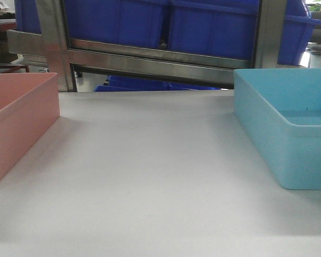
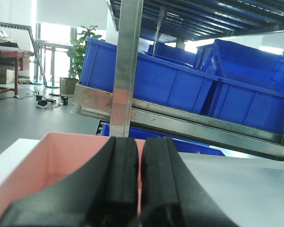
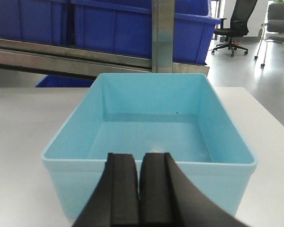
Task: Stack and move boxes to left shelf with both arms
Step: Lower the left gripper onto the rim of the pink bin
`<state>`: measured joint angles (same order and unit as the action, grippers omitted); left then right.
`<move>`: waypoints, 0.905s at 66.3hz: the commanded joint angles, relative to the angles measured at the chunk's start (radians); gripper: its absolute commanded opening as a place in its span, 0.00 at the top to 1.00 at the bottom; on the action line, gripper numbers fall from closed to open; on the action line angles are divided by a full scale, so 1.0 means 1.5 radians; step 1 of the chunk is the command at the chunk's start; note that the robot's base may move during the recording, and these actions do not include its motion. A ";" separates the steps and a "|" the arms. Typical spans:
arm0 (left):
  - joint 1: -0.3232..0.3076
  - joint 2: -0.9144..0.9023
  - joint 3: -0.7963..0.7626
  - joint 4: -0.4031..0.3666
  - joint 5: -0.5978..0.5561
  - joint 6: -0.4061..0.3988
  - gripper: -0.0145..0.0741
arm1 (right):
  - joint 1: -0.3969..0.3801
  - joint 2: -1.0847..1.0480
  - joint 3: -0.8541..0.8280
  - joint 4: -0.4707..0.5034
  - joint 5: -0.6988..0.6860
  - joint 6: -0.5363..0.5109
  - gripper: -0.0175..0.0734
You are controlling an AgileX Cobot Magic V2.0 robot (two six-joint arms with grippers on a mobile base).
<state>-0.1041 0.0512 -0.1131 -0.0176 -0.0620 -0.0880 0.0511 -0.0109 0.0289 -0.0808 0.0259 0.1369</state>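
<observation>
the pink box (image 1: 16, 118) sits on the white table (image 1: 150, 176) at 9 o'clock, cut off by the picture edge. the blue box (image 1: 289, 134) sits at 3 o'clock, cut off too. the left fingers (image 2: 123, 179) are squeezed together on nothing and hide part of the pink box. the right fingers (image 3: 123, 189) are squeezed together too, hiding some of the blue box's near wall. dark blue crates (image 1: 203, 27) sit on a metal shelf (image 1: 150, 59) at 12 o'clock.
</observation>
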 commanded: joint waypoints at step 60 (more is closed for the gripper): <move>0.201 0.961 -0.909 -0.070 0.671 0.291 0.22 | 0.000 -0.013 -0.012 -0.003 -0.060 -0.006 0.75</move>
<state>0.1536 1.4471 -1.3710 -0.0423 0.9004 0.2164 0.0511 -0.0109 0.0289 -0.0808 0.0259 0.1369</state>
